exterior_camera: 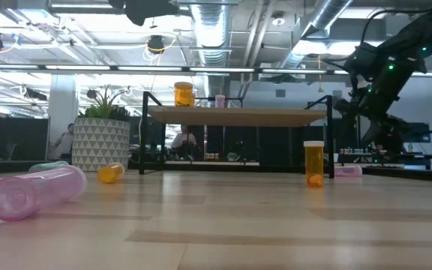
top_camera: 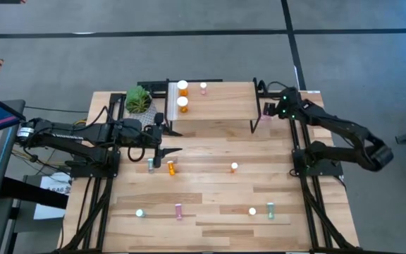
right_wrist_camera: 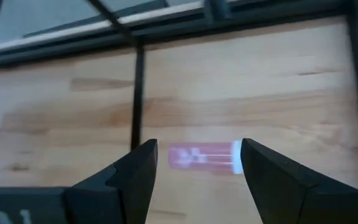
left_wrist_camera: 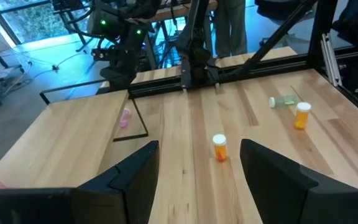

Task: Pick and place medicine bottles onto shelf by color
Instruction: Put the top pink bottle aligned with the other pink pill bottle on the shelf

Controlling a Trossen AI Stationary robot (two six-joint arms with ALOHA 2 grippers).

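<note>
My right gripper (right_wrist_camera: 194, 163) hangs wide open, empty, over a pink bottle (right_wrist_camera: 204, 155) lying by the shelf's (top_camera: 220, 106) right legs.
Black leg (right_wrist_camera: 136, 93) close beside, tight room there. L gripper (left_wrist_camera: 197, 168) open, empty, at shelf's left edge near plant (top_camera: 137, 99). Two orange bottles (top_camera: 182, 97) + small pink one (top_camera: 204, 87) on shelf; others scattered on table (top_camera: 210, 233), mid strip open.
</note>
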